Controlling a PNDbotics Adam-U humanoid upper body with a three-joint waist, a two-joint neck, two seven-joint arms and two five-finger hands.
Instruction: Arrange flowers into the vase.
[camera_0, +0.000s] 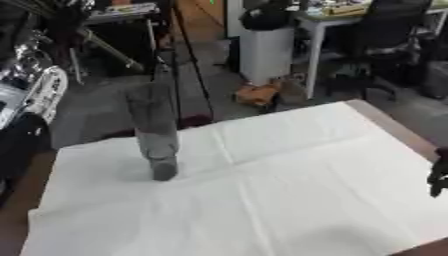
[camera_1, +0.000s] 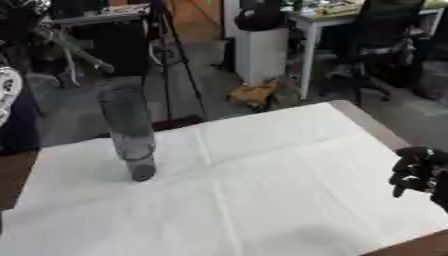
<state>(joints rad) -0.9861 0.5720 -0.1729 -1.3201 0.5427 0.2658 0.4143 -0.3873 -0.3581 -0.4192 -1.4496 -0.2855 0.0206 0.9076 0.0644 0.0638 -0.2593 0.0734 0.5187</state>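
While the right hand (camera_1: 418, 175) sits at the table's 3 o'clock edge, its fingers are open and hold nothing; it is over the white cloth (camera_1: 262, 190), well apart from the vase. Left hand shows at the upper left in both views. Vase (camera_1: 129, 132) is a tall clear glass one at about 10 o'clock on the cloth, upright but reads tilted in frame, nothing visible in it. Brown table (camera_1: 372, 125) edge shows past the cloth at 2 o'clock.
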